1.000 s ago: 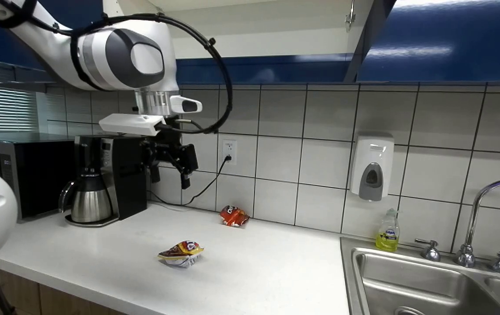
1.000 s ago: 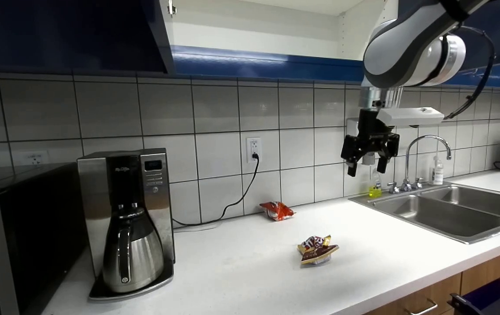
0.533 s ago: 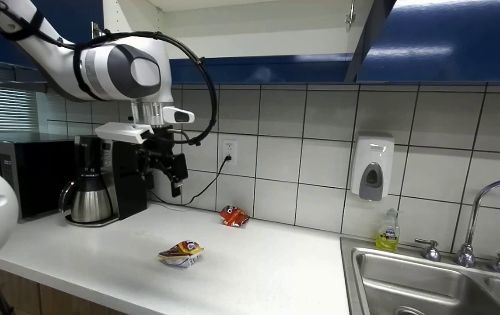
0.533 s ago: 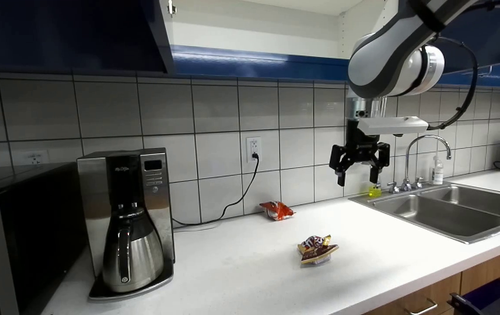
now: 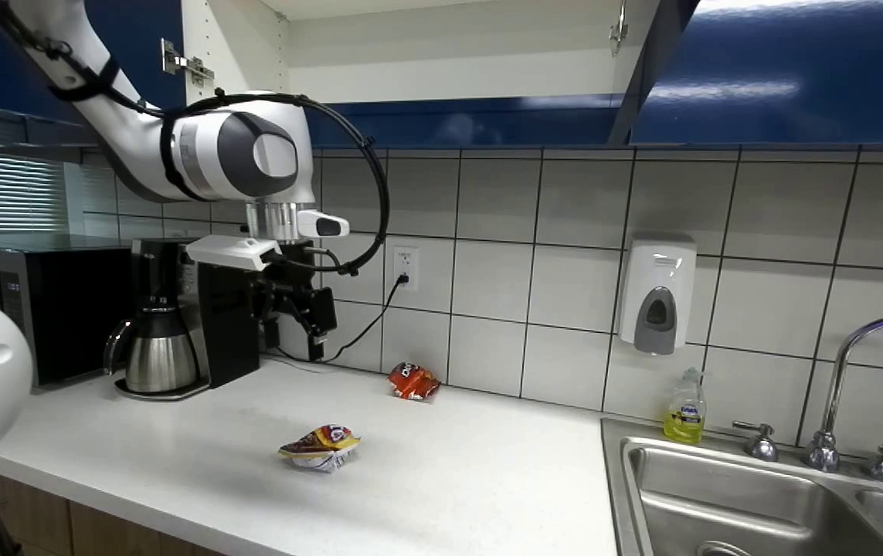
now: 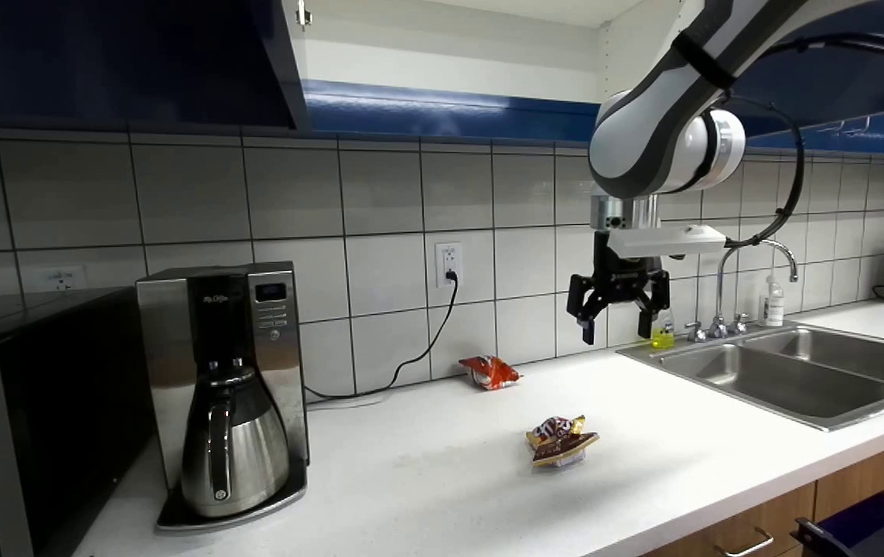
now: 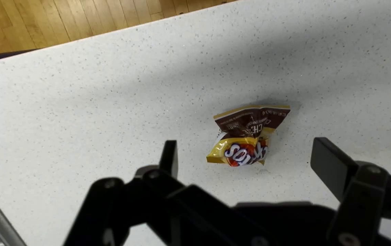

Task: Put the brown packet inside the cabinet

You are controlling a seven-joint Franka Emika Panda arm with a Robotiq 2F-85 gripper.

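The brown packet (image 5: 321, 448) lies on the white counter, crinkled, with yellow and red marks. It also shows in an exterior view (image 6: 560, 442) and in the wrist view (image 7: 250, 131). My gripper (image 5: 293, 345) is open and empty, pointing down, well above the counter. It shows in an exterior view (image 6: 617, 333) too. In the wrist view the packet appears between and slightly beyond the spread fingertips (image 7: 245, 148), not touching them. The overhead cabinet (image 5: 472, 123) stands open with a white interior, above the counter; it also shows in an exterior view (image 6: 449, 112).
A red-orange packet (image 6: 491, 373) lies by the tiled wall. A coffee maker (image 6: 225, 394) and a microwave (image 6: 47, 418) stand at one end of the counter. A sink (image 5: 719, 494) with a faucet (image 5: 835, 386) and a soap bottle (image 5: 685, 409) is at the other end. A cord (image 6: 430, 348) hangs from the outlet.
My gripper and arm have moved down, closer to the counter, and leftward in an exterior view. The gripper stays open. The brown packet has not moved.
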